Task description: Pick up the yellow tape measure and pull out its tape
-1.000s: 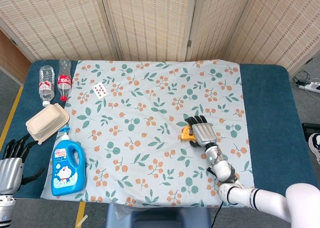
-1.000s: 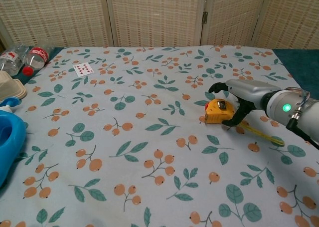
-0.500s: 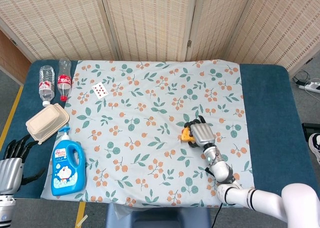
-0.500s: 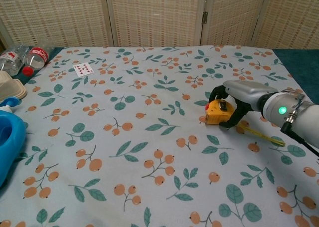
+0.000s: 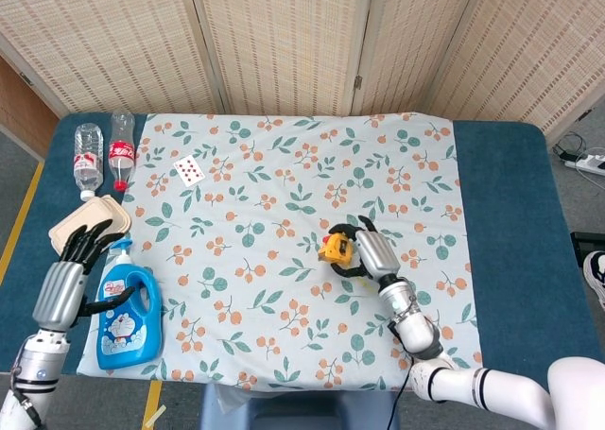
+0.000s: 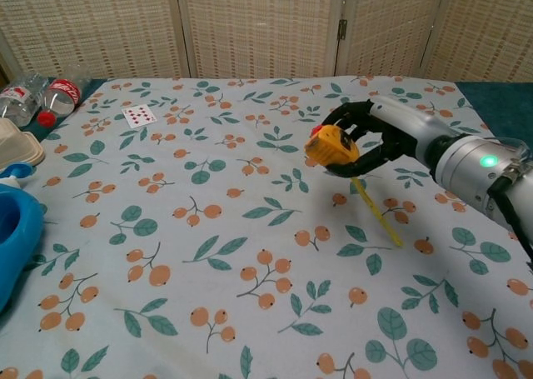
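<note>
Yellow tape measure (image 6: 331,146): gripped by the right robot hand (image 6: 366,137), raised clear of the floral cloth (image 6: 250,254) on the desk, probably to give its tape room. Tape (image 6: 376,214): partly out, trailing down to the cloth. Left robot hand (image 5: 74,265): open, fingers spread, holding nothing, beside the blue detergent bottle (image 5: 128,309), seemingly readied to take the tape end. Playing card (image 6: 138,114): well apart.
</note>
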{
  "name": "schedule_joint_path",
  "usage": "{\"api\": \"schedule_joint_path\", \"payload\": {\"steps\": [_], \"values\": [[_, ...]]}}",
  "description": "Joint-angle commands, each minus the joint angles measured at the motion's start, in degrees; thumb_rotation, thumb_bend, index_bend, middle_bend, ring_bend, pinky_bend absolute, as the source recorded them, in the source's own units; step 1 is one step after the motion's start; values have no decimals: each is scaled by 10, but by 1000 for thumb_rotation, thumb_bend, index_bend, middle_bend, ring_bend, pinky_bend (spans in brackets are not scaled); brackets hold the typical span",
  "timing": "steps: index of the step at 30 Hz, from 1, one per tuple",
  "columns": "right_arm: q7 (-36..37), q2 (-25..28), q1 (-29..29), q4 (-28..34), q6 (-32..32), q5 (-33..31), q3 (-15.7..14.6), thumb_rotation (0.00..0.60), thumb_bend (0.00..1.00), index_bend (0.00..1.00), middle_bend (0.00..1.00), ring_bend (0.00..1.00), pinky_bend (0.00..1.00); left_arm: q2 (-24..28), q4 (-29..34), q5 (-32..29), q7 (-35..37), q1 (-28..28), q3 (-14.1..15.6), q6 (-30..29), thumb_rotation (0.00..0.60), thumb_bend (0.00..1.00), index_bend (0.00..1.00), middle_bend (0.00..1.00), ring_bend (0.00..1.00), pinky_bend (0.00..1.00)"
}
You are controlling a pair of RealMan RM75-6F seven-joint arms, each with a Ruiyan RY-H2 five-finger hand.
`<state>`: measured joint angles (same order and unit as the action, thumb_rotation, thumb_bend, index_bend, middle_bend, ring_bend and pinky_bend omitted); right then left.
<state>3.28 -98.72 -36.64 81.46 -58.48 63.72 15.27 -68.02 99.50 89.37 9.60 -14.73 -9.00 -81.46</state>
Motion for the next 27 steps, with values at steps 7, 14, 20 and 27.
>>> {"api": "schedule_joint_path", "payload": {"steps": [7, 14, 20, 27], "values": [[129, -81, 5, -10, -68, 85, 28, 600, 349, 598, 492, 333, 25, -45, 38, 4, -6, -86, -36, 71, 600, 239, 206, 122, 141, 0], [173, -132, -12, -50, -79, 111, 31, 600, 349, 598, 492, 333, 25, -93, 40, -10, -70, -141, -48, 114, 600, 240, 186, 122, 136, 0], [179, -169, -24, -81, -80, 123, 27, 600, 350, 598, 492, 332, 25, -140, 29, -33, -147, -180, -58, 139, 600, 240, 167, 122, 128, 0], [172, -195, -32, -101, -90, 132, 30, 600, 350, 598, 492, 333, 25, -174, 17, -51, -199, -209, -57, 156, 600, 240, 158, 122, 124, 0]]}}
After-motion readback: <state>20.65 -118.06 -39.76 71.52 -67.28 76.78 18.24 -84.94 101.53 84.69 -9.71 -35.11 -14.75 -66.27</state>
